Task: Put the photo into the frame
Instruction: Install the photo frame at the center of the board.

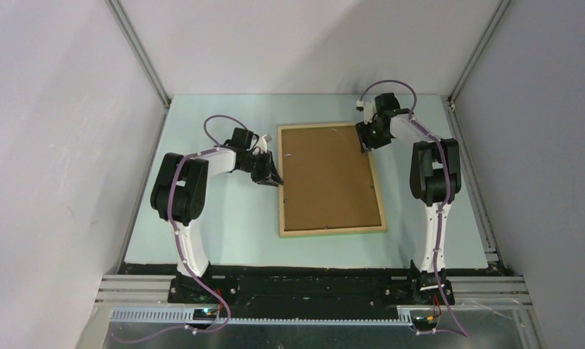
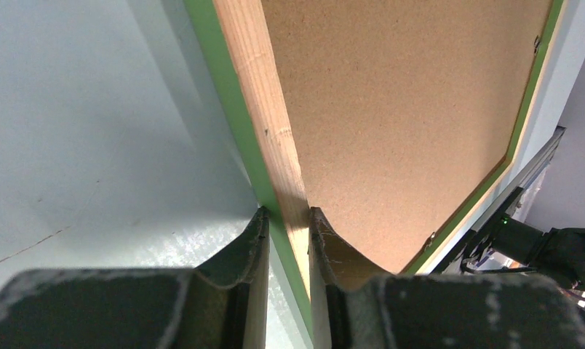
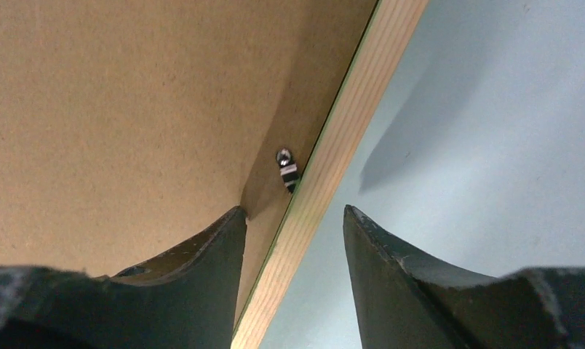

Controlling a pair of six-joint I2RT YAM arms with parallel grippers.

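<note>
A thin rectangular pale-wood picture frame (image 1: 333, 230) lies back-up in the middle of the pale blue-green bench (image 1: 224, 225). Its green front faces down, so only a green edge shows in the left wrist view. A brown fibreboard backing panel (image 1: 327, 178) fills the frame; whether a print lies under it cannot be told. The left arm's fingers (image 2: 253, 251) are closed on the frame's left rail, one on the outer edge and one on the panel side. The right arm's fingers (image 3: 377, 251) stand apart astride the right rail near its far end, beside a small metal tab (image 3: 287, 171); the overhead view hides their tips. Plain grey-white walls (image 1: 289, 43) with aluminium corner posts (image 1: 138, 51) enclose the bench.
</note>
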